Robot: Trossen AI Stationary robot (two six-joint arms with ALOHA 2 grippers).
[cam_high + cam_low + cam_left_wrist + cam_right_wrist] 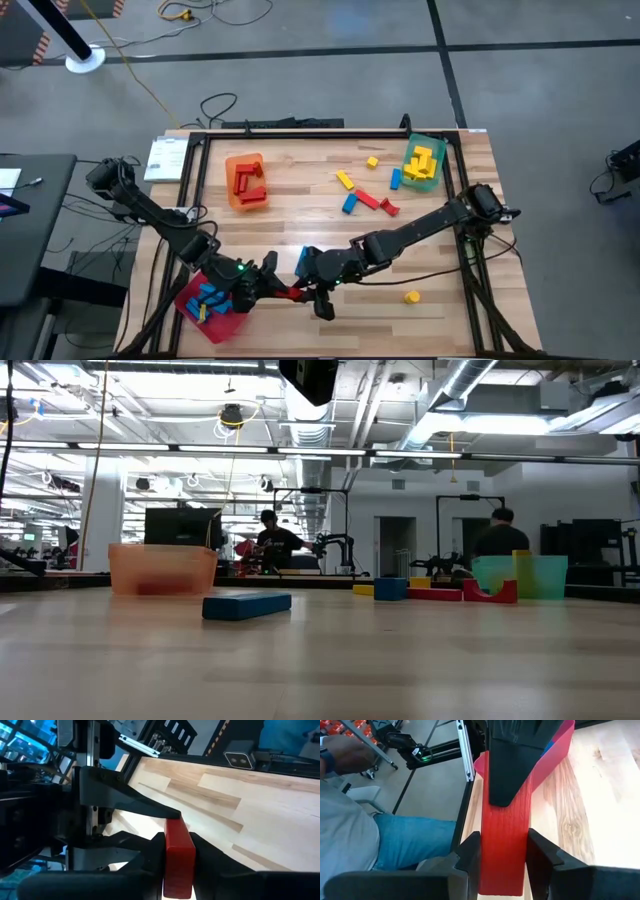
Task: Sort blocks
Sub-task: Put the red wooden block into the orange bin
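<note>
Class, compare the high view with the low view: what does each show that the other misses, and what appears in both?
Only the high view shows both arms meeting at the table's near edge, the left gripper and right gripper each shut on one red block, beside the red tray of blue blocks, plus a lone yellow block.

Only the low view shows the room behind, with people at work.

Both show the orange tray, the green tray and a blue block.

Grey concrete floor [330,45] around a pale wooden table [300,215], crossed by dark lines and loose cables [215,105]. Beyond the table's far edge, an open workshop hall with white ceiling pipes [470,385], strip lights [300,452], monitors [180,525] and two people [272,540] at benches.
</note>
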